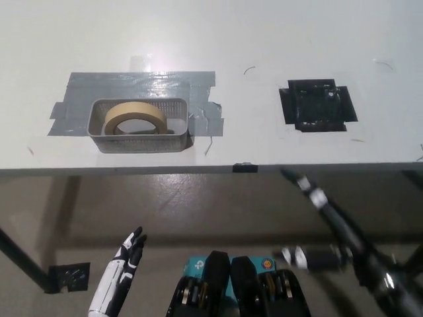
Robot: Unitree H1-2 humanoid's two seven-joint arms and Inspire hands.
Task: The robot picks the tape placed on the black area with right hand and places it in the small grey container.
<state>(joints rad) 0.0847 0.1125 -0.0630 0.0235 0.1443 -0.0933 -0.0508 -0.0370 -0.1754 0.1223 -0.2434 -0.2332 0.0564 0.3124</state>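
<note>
1. On my feed the white left hand sits low at the lower left, below the table edge, fingers spread and holding nothing.
2. I count one grey taped patch on the left part of the white table, with ragged strips sticking out at its right end.
3. One small grey container, a mesh-walled basket, stands on that patch near the table's front edge.
4. One roll of tape, beige, lies inside the container. It fills the left and middle of the basket and looks slightly tilted, its far side raised against the back wall. Nothing is touching it.
5. I see one small dark tab on the front edge of the table, about mid-frame.
6. One black area, a square of black tape, lies on the right part of the table, well apart from the container. I see nothing resting on it.
7. The black right hand is below the table edge at the lower right, well clear of the container. It is motion-blurred; the fingers appear splayed apart and nothing is in its grasp.
</note>
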